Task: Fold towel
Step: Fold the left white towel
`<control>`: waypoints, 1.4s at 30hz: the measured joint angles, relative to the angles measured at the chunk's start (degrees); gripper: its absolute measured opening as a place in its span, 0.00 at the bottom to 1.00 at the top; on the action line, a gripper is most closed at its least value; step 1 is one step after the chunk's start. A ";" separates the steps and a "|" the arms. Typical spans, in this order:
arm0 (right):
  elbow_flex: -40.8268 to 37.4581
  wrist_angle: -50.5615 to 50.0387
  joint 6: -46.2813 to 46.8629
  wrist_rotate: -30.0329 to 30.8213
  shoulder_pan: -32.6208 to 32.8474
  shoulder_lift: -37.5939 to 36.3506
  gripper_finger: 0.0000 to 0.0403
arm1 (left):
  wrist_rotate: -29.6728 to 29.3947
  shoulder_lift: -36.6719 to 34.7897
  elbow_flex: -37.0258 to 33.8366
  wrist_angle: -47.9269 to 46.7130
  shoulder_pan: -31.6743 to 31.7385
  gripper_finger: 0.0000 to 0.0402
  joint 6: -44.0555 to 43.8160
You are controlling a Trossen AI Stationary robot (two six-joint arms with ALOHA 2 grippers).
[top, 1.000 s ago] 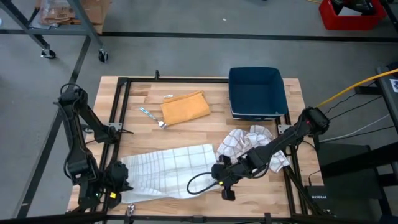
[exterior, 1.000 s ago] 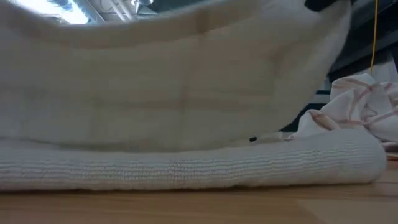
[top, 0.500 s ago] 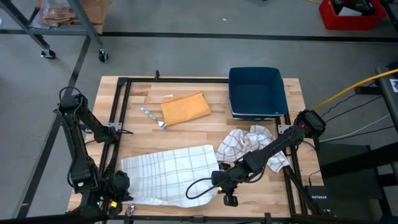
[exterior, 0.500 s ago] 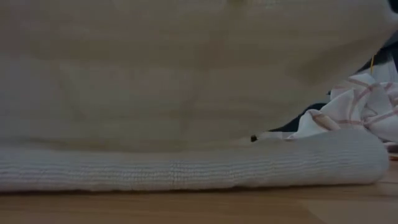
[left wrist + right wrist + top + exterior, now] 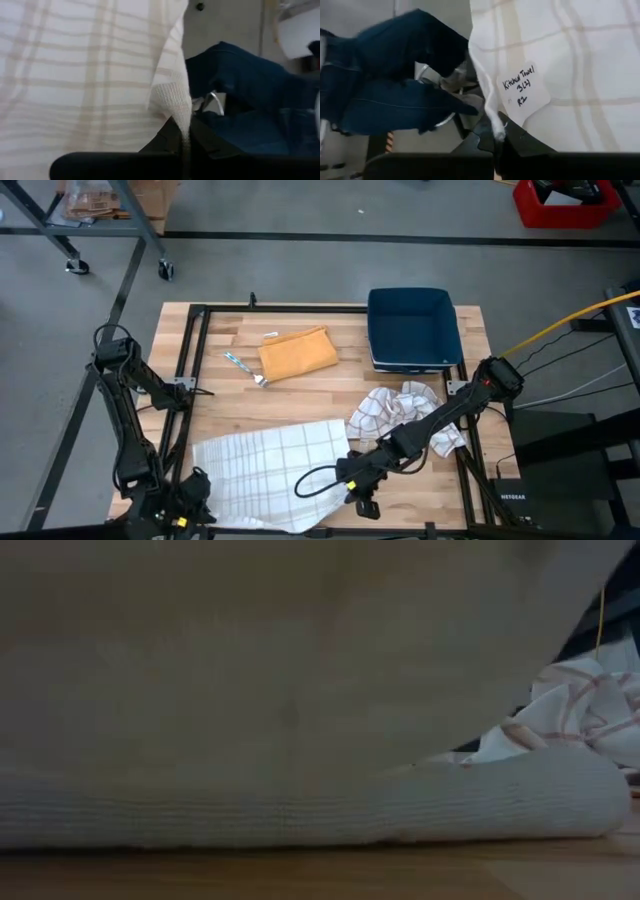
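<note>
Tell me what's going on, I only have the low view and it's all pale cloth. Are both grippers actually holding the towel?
Observer: Yes. The left wrist view shows the left gripper shut on an edge of the checked towel.
Operator: And the right one?
Observer: The right gripper is shut on another edge, beside a white tag with handwriting on it.
Operator: Where are they over the table?
Observer: Both are at the front edge of the table in the high view, left gripper at one corner of the towel, right gripper at the other.
Operator: Anything nearby?
Observer: A second, crumpled towel lies under the right arm.
</note>
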 joint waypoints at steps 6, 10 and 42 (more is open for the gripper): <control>2.78 -0.11 1.11 0.14 3.14 -0.09 0.01 | 0.07 -0.02 1.06 3.53 -0.07 0.00 3.73; 2.80 -0.68 3.25 3.54 5.37 -0.09 0.01 | 0.54 -0.02 1.06 2.94 -0.07 0.00 2.87; 2.77 -6.14 13.12 5.31 -1.34 1.66 0.01 | -8.32 0.02 1.02 -19.63 -1.21 0.00 -40.24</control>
